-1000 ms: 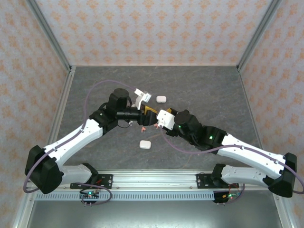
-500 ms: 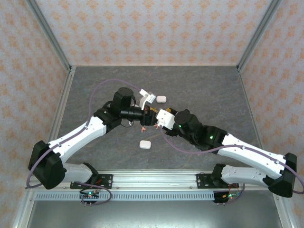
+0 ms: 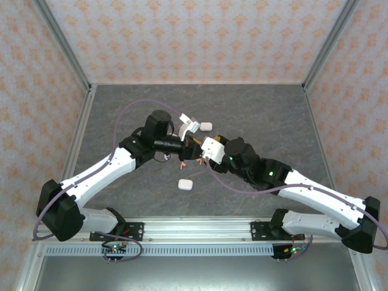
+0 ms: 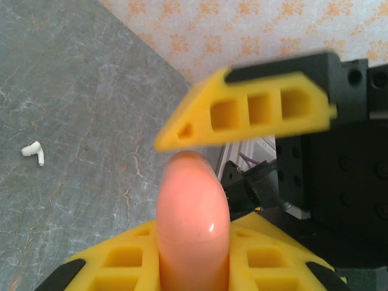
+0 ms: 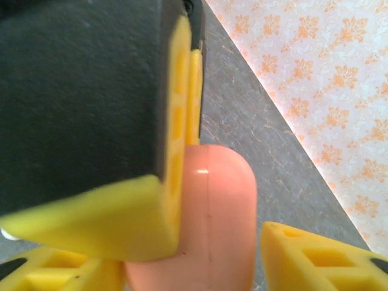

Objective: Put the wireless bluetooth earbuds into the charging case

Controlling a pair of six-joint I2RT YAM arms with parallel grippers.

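Note:
A salmon-pink charging case (image 4: 193, 218) stands shut between the two yellow fingers of my left gripper (image 4: 194, 251), which is shut on it above the table's middle. My right gripper (image 5: 191, 267) faces it from the other side. That gripper stands open around the same case (image 5: 212, 218), with a slim gap showing at its right finger (image 5: 321, 257). In the top view both grippers, left (image 3: 191, 143) and right (image 3: 200, 152), meet nose to nose. Two pink earbuds (image 3: 182, 164) lie just below them. One white earbud (image 4: 33, 153) lies on the grey tabletop.
A white case (image 3: 205, 127) lies behind the grippers and another white case (image 3: 185, 184) lies nearer the front rail. Patterned walls close the table (image 3: 260, 115) on three sides. Purple cables loop over both arms.
My left arm has pushed right towards the right gripper and its wrist has turned. The right gripper has stayed almost where it was.

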